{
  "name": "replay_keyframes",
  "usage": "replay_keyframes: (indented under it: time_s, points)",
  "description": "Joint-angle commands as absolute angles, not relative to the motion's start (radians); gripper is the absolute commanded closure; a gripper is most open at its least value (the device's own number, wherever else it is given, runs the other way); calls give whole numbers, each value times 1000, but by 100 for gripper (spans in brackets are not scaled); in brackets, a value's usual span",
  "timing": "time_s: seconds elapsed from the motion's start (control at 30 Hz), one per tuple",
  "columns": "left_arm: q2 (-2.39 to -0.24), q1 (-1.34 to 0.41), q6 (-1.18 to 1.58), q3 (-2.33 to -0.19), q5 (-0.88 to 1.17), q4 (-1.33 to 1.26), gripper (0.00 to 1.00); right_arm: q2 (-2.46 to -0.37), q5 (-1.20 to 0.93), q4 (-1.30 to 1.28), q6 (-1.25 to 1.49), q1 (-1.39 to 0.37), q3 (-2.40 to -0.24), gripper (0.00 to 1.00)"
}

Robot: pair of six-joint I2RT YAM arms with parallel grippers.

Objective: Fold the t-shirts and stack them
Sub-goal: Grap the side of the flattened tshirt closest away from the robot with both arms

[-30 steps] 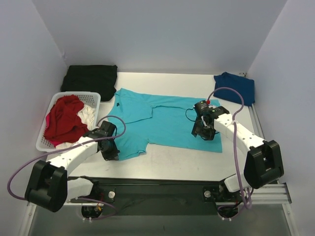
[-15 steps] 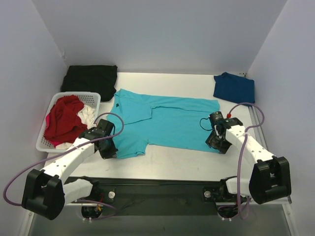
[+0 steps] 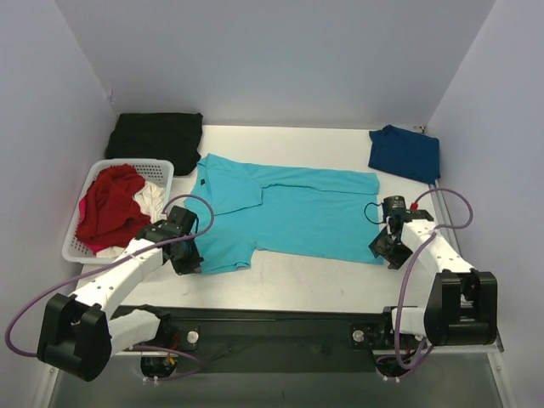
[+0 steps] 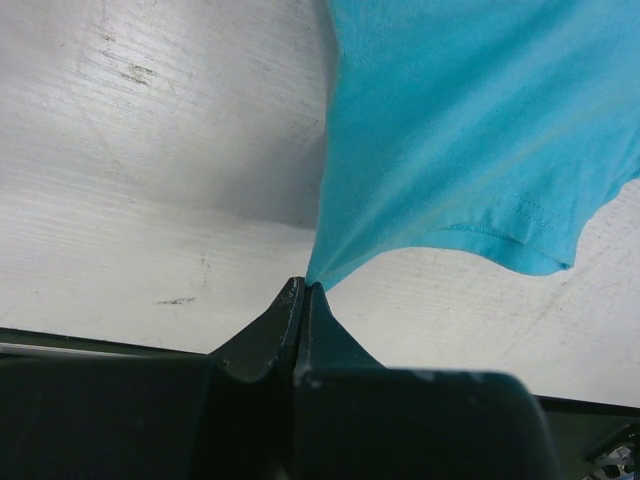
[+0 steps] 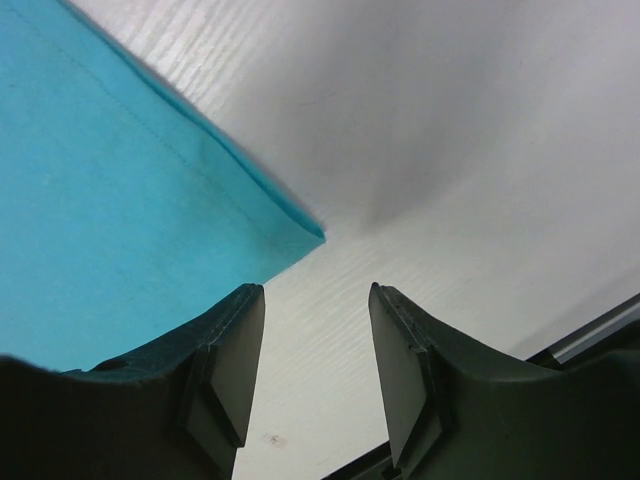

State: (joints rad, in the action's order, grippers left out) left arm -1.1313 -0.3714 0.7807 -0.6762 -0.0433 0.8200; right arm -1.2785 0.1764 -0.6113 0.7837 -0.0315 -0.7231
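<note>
Turquoise t-shirt (image 3: 289, 208) lies spread flat on the surface (image 3: 306, 276), its near-left edge pinched in the clenched left gripper (image 4: 303, 290), while the right gripper (image 5: 315, 300) stands released, jaws apart, just beside the shirt's near-right corner.

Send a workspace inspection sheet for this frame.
Surface: white table, scuffed.
Job's things: turquoise t-shirt spread flat centre; navy t-shirt folded, far right; red t-shirt heaped in basket.
Clutter: black cloth far left; white cloth in basket.
Grippers: left gripper shut on turquoise t-shirt's near-left edge; right gripper open, empty, at its near-right corner.
Cables: purple cable looped at each wrist.
Surroundings: plain walls, nothing else seen.
</note>
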Motion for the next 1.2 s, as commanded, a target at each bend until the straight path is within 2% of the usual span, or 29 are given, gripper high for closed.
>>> replay_keyframes:
  time_s: [0.0,0.23,0.53,0.63,0.67,0.7,0.97,1.17]
  points:
    - [-1124,-376,772,-716,-32,831,100,-1313,120,-578,746,-3,-693,54]
    - [-1140,-374,770,-724,-29,831,100,-1368,92,-519,729,31,-664,59]
    - [-1126,-374,770,-733,-32,848,100,-1463,55,-462,687,87,-647,75]
    - [-1115,-373,772,-745,-41,865,100,-1473,54,-477,681,94,-650,87]
    - [-1108,-373,772,-747,-49,870,100,-1474,55,-482,680,95,-650,96]
    - [-1101,-373,772,-752,-52,873,100,-1471,55,-486,680,94,-650,100]
    - [-1025,-379,746,-862,-150,1008,100,-1364,74,-571,670,92,-647,100]
    - [-996,-379,767,-890,-95,1045,100,-1258,97,-655,684,94,-698,100]
